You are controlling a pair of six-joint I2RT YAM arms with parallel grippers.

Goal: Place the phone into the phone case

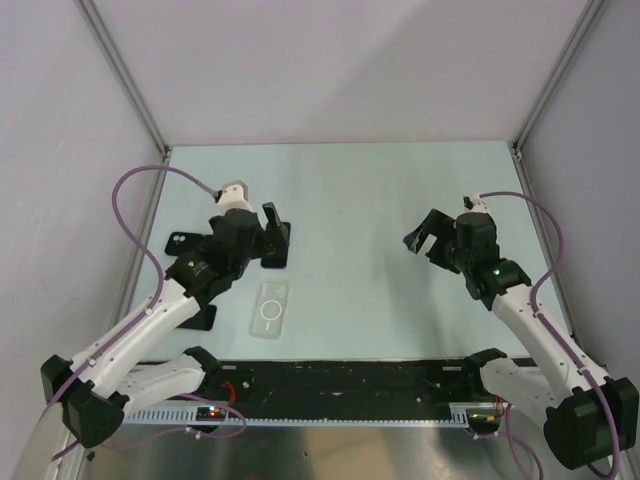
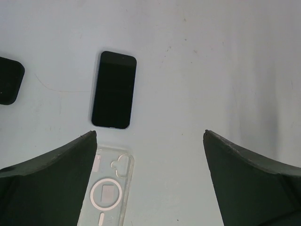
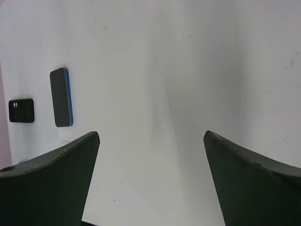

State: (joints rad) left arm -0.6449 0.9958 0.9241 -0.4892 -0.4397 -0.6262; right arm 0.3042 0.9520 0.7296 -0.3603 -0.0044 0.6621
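Note:
The phone (image 2: 114,89) lies flat on the table, dark screen up. In the top view (image 1: 279,248) my left gripper partly covers it. The clear phone case (image 2: 109,188) with its white ring lies just near of the phone, its open side hard to tell, and shows in the top view (image 1: 271,308). My left gripper (image 2: 150,133) hovers above both, open wide and empty, with the case beside its left finger (image 2: 51,183). My right gripper (image 1: 422,238) is open and empty over the right half of the table. From its wrist view the phone (image 3: 61,97) shows far left.
A second black slab with small camera lenses (image 1: 180,241) lies left of the phone, also visible in the left wrist view (image 2: 8,80) and the right wrist view (image 3: 21,110). Grey walls with metal posts (image 1: 125,80) close the table's sides and back. A black rail (image 1: 350,385) runs along the near edge.

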